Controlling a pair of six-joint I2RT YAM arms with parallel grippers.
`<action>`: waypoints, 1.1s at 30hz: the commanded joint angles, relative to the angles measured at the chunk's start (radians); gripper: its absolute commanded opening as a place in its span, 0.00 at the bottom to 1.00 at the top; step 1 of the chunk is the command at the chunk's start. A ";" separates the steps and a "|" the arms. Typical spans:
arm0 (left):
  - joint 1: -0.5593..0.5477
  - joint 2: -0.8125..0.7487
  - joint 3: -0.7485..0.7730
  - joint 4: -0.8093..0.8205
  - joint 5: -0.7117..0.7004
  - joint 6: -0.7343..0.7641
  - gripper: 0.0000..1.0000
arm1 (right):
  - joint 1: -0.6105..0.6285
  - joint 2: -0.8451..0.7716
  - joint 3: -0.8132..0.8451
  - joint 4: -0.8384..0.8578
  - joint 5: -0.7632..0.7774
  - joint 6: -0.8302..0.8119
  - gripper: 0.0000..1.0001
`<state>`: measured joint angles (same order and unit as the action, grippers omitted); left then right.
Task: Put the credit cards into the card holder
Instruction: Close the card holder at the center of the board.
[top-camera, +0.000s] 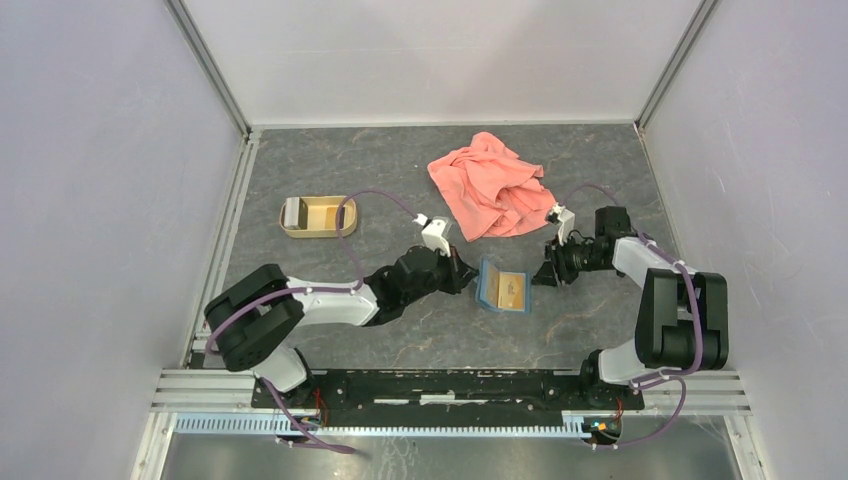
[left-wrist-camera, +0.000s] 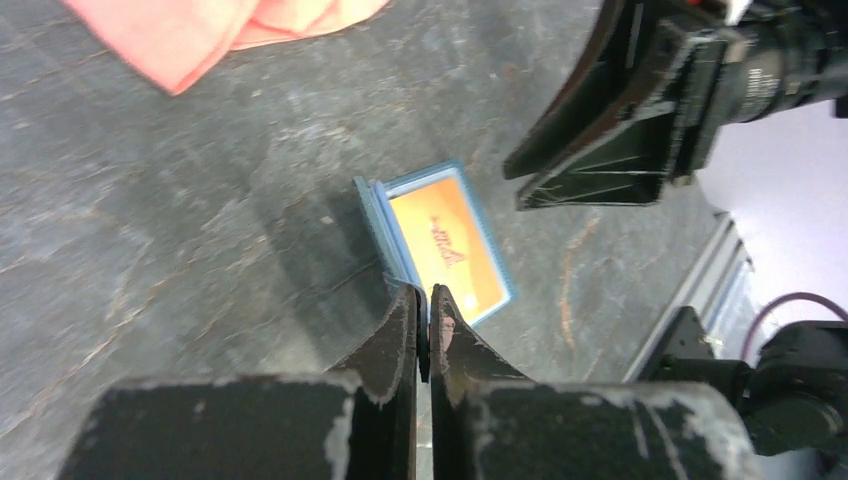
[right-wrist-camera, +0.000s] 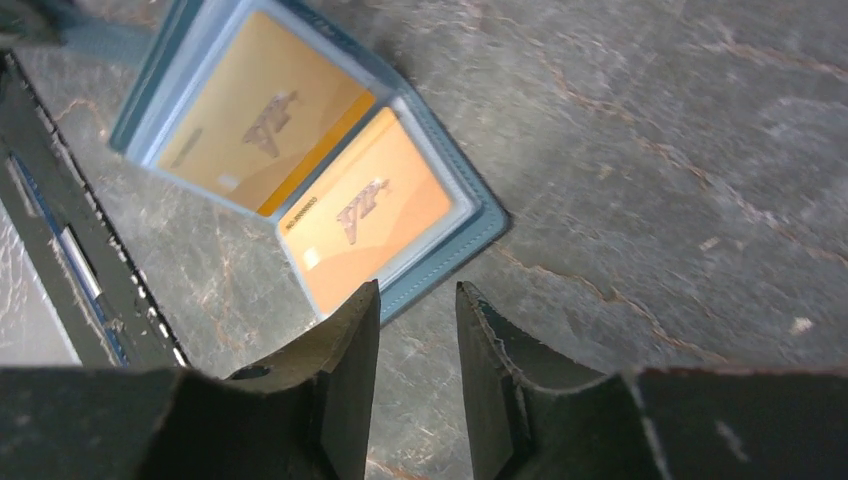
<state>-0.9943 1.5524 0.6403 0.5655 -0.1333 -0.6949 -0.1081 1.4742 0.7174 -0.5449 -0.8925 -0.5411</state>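
holder (right-wrist-camera: 462, 232) lies open on the counter (top-camera: 330, 160), near its centre, between my two grippers. two orange cards (right-wrist-camera: 365, 205) sit in its clear sleeves, one per leaf, side by side. no loose card shows on the counter.

left gripper (left-wrist-camera: 428, 300): closed tight, tips meeting at the holder's near edge. purpose, as i judge it: to lift the cover and fold the holder shut. whether cover material lies between the tips, i cannot tell.

right gripper (right-wrist-camera: 418, 295): narrow gap, nothing in it, tips just beside the holder's outer corner, over bare counter. judged reason: it carries no card and is clear of the sleeve, so the seated card is not dragged out.

cloth (top-camera: 490, 185) lies bunched at the far side, apart from the holder. tray (top-camera: 318, 235) sits far left, well apart; its contents cannot be made out.

judgement: late stage. next: fold the holder shut. risk: a leaf may fall back open if the left gripper lets go.
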 joint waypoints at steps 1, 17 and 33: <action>0.005 0.061 0.112 0.106 0.145 -0.023 0.02 | -0.027 -0.032 -0.029 0.130 0.089 0.145 0.37; -0.066 0.495 0.462 0.172 0.430 -0.202 0.03 | -0.088 -0.020 -0.041 0.160 0.182 0.210 0.28; -0.091 0.486 0.496 0.082 0.551 -0.155 0.34 | -0.135 -0.097 -0.027 0.151 0.180 0.165 0.31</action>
<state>-1.0840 2.0377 1.1023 0.6518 0.3511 -0.8650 -0.2333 1.4113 0.6735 -0.4042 -0.7021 -0.3470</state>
